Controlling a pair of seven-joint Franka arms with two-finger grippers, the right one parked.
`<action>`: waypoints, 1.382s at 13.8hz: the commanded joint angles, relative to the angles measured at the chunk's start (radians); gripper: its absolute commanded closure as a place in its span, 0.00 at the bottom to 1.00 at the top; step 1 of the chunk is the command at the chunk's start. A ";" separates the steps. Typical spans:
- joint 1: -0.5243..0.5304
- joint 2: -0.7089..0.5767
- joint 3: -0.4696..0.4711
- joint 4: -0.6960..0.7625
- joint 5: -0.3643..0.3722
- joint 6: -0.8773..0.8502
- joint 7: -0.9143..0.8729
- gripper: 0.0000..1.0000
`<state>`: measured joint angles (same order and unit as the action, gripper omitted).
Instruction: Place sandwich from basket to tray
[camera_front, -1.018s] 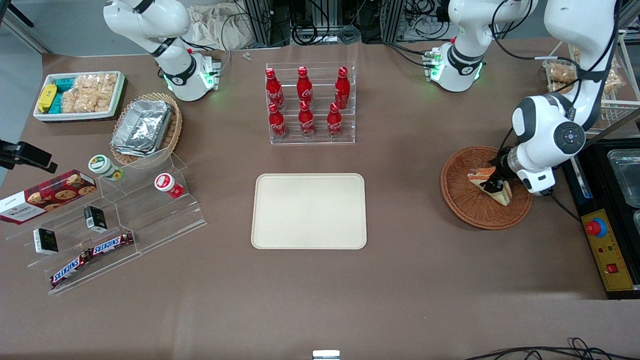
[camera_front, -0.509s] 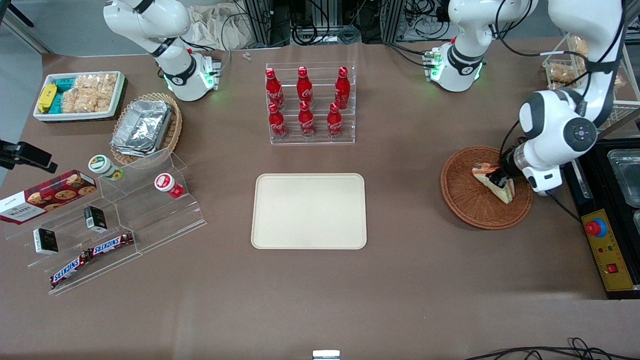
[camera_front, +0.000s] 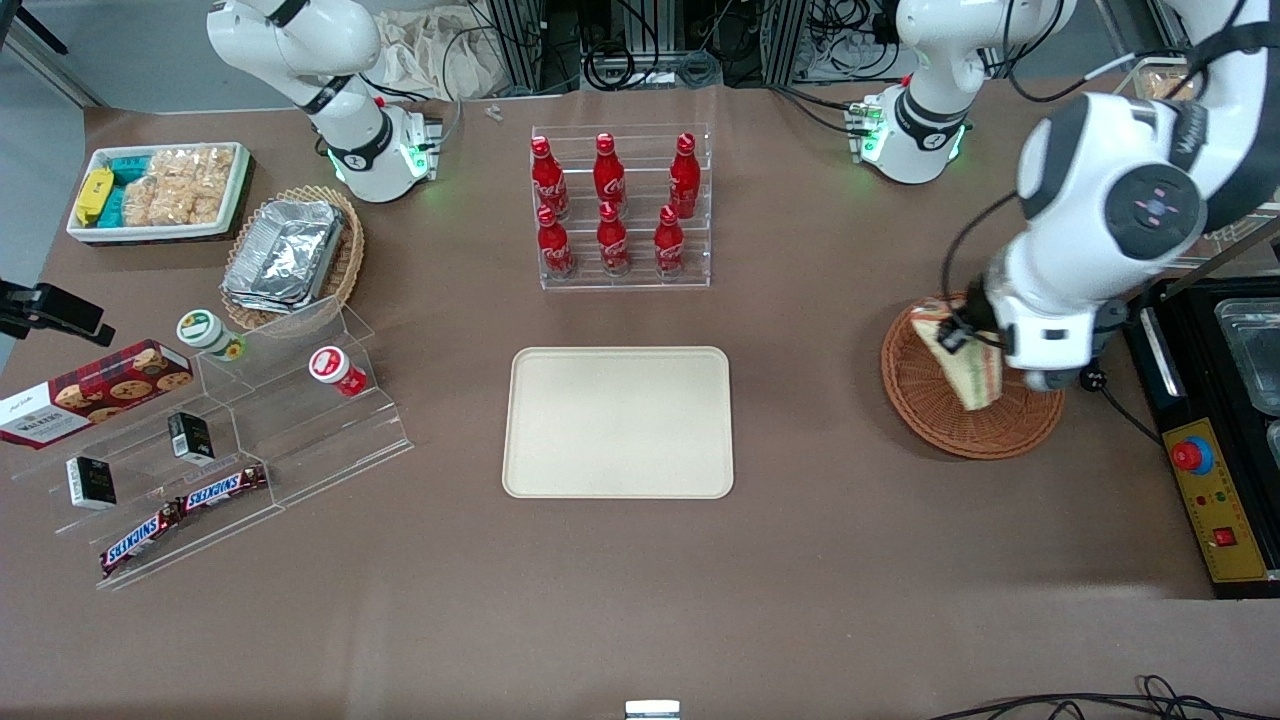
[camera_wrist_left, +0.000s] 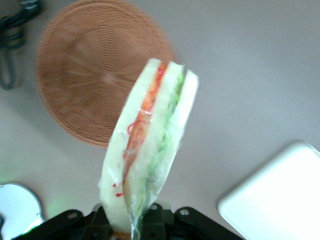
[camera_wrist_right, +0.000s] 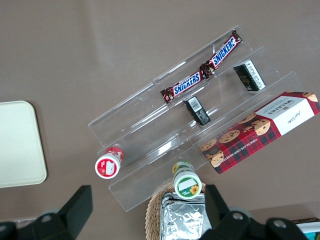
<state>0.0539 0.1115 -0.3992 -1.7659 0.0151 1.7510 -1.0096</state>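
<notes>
My left gripper (camera_front: 957, 340) is shut on the sandwich (camera_front: 970, 368), a wedge of pale bread with orange, red and green layers in clear wrap. It holds the wedge in the air above the reddish-brown wicker basket (camera_front: 925, 405), at the working arm's end of the table. In the left wrist view the sandwich (camera_wrist_left: 150, 150) stands up out of the gripper (camera_wrist_left: 134, 223), with the empty basket (camera_wrist_left: 90, 75) below it. The cream tray (camera_front: 618, 422) lies flat mid-table, toward the parked arm from the basket, and nothing is on it. One end of the tray (camera_wrist_left: 280, 200) shows in the wrist view.
A clear rack of red cola bottles (camera_front: 620, 210) stands farther from the camera than the tray. An acrylic stepped stand with snacks (camera_front: 230, 440), a tan basket of foil containers (camera_front: 290, 255) and a white bin (camera_front: 160, 190) sit toward the parked arm's end. A black control box (camera_front: 1215, 500) flanks the basket.
The gripper has lifted the sandwich out of the basket and risen well above it, shifting slightly toward the tray. The basket and tray have not moved.
</notes>
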 joint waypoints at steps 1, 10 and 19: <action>-0.139 0.267 -0.076 0.285 0.093 -0.036 -0.012 1.00; -0.402 0.721 -0.073 0.450 0.474 0.268 -0.046 1.00; -0.407 0.625 -0.075 0.435 0.468 0.228 -0.291 0.00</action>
<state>-0.3528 0.8157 -0.4782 -1.3301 0.4795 2.0259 -1.2319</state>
